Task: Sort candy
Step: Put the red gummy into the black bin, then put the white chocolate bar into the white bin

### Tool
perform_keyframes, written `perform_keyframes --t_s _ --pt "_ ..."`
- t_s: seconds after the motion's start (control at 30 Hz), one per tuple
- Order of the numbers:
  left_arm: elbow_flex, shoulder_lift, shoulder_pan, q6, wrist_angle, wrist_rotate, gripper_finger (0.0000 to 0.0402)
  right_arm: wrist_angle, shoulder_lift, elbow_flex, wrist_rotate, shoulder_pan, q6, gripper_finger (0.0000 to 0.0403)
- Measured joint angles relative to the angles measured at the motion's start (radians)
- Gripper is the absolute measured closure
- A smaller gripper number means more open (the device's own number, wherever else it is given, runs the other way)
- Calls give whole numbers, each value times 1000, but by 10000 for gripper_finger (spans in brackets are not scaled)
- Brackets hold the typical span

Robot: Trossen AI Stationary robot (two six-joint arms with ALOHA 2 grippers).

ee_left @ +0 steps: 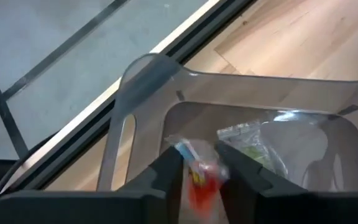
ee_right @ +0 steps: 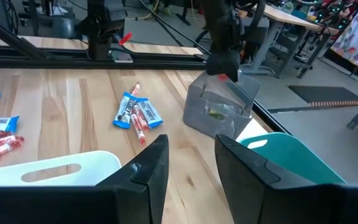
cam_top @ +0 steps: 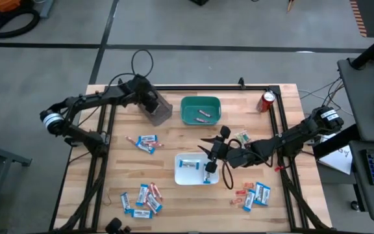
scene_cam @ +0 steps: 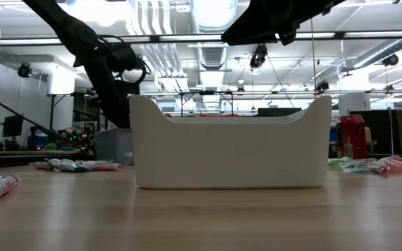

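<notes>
Left pincer, upper left of the high view, sits over the grey bin; a red-orange sweet lies between its fingers, which stand slightly apart — whether they grip or have let go I cannot tell. One greenish wrapper already lies in that bin.

Right pincer, frame centre in the high view, hangs with fingers apart and nothing between them above the white bin, which holds two blue packets.

Green bin, upper centre, holds two sticks.

Unsorted candy on the table: cluster lower left, small group left of centre, group lower right, a few near the right arm. Judgement: early stage, most still to sort.
</notes>
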State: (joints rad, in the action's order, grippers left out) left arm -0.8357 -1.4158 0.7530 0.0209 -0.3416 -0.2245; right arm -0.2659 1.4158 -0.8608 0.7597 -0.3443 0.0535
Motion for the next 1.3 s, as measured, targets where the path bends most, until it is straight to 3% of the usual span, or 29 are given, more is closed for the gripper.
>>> perform_keyframes --t_s 0.2,0.43,0.67,0.83,1.07,1.3 --pt "-33 25 -15 -2 -88 16 280 1 0 0 0 0 16 277" --pt "-35 154 -131 -99 -187 135 266 7 0 0 0 0 16 277" --pt "-33 300 -428 -260 -260 140 265 10 0 0 0 0 16 277" --pt "-33 342 -693 -500 -332 138 265 33 0 0 -1 0 27 277" --pt "-32 288 -1041 -851 -359 165 265 38 0 0 -4 0 15 277" --pt "-32 166 -1250 -1242 -366 267 265 55 0 1 -4 0 5 277"
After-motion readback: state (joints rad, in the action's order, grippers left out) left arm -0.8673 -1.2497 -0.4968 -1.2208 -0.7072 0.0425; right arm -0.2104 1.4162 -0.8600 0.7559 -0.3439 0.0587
